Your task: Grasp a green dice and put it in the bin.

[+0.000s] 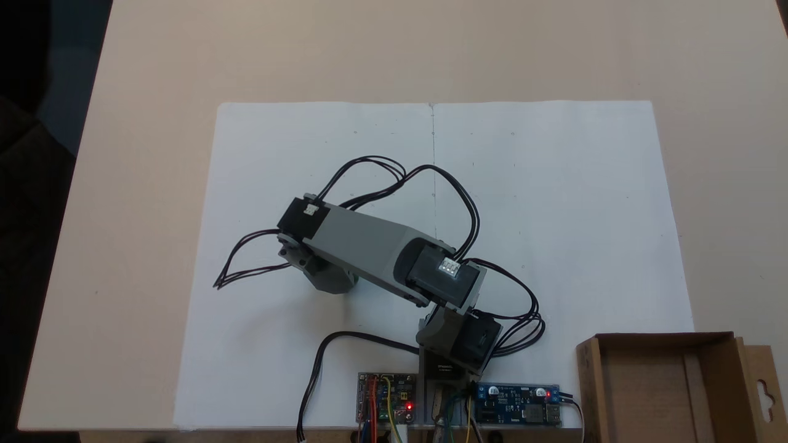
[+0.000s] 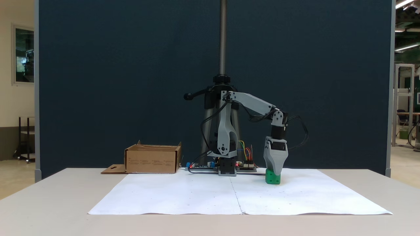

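Note:
The green dice [image 2: 273,178] rests on the white paper, right of the arm's base in a fixed view. My gripper [image 2: 276,173] points straight down onto it, and its grey tapered tip covers the cube's top edge. Only one tip shows, so the jaws' state is unclear. From above, the wrist covers the cube, leaving a thin green sliver of the dice [image 1: 354,280] at its edge. The bin [image 1: 640,394], a shallow brown cardboard box with a hang-hole flap, stands at the lower right corner. It is the bin [image 2: 152,160] at the left seen from the front, far from the cube.
White paper [image 1: 554,215] covers the middle of the beige table. Two circuit boards [image 1: 385,403] [image 1: 520,403] lie beside the arm's base. Black cables [image 1: 246,264] loop out around the arm. A tripod post [image 2: 223,49] and a dark blue partition stand behind the base.

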Controlling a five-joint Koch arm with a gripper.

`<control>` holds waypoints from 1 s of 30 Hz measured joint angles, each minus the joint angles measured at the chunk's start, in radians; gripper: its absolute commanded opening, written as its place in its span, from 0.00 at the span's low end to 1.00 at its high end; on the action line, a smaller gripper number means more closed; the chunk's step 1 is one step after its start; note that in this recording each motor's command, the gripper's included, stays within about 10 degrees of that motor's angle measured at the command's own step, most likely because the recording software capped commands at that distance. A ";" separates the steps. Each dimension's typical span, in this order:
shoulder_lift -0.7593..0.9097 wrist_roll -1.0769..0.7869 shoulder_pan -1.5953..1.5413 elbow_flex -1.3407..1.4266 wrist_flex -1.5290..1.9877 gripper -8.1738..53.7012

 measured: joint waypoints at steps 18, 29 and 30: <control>-0.072 0.000 0.002 0.002 -0.051 0.81; -0.077 0.000 0.005 0.000 -0.051 0.78; -0.078 0.000 0.014 0.000 -0.051 0.78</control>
